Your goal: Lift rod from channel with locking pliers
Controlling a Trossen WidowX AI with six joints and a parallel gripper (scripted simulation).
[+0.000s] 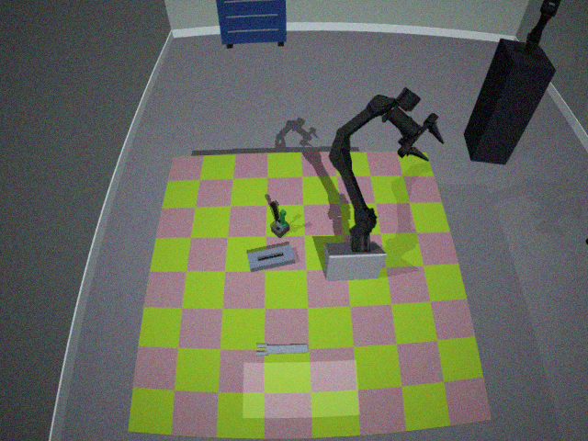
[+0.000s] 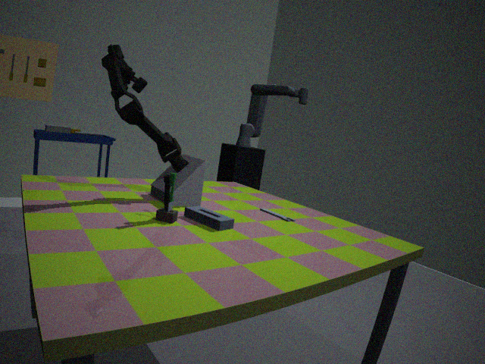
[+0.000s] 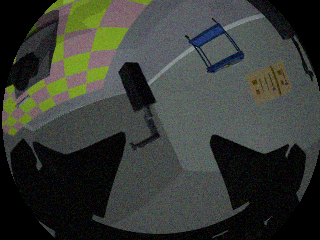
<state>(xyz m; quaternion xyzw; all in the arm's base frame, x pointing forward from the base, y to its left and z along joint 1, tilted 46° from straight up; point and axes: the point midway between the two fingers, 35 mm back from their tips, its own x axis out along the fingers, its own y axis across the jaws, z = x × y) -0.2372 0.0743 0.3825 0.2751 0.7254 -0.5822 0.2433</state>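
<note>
Locking pliers (image 1: 274, 210) (image 2: 171, 192) are standing upright in the holster (image 1: 280, 229) (image 2: 166, 215) on the checkered counter (image 1: 286, 324) (image 2: 203, 250), beside the slotted block (image 1: 254, 264) (image 2: 209, 218). Our tool (image 1: 435, 151) (image 3: 170, 139) is hanging spread and well apart — we are risking toppling them if we approach off-centre.

In the top view, the arm's base block (image 1: 354, 267) (image 2: 193, 192) (image 3: 50, 32) stands on the table (image 1: 204, 290) (image 2: 219, 286) (image 3: 95, 60), right of the slotted block (image 1: 253, 263) (image 2: 223, 224) and the holster (image 1: 281, 231) (image 2: 166, 216). The holster sits just behind the slotted block, with the pliers (image 1: 275, 213) (image 2: 171, 189) upright in it. The forked tool (image 1: 287, 348) (image 2: 275, 214) lies well in front of the slotted block. Off the table, a cabinet (image 1: 253, 22) stands behind, left of centre, and a pedestal (image 1: 510, 102) (image 2: 240, 164) (image 3: 136, 86) stands behind to the right, a second arm (image 1: 537, 34) (image 2: 256, 111) (image 3: 149, 120) on it
</note>
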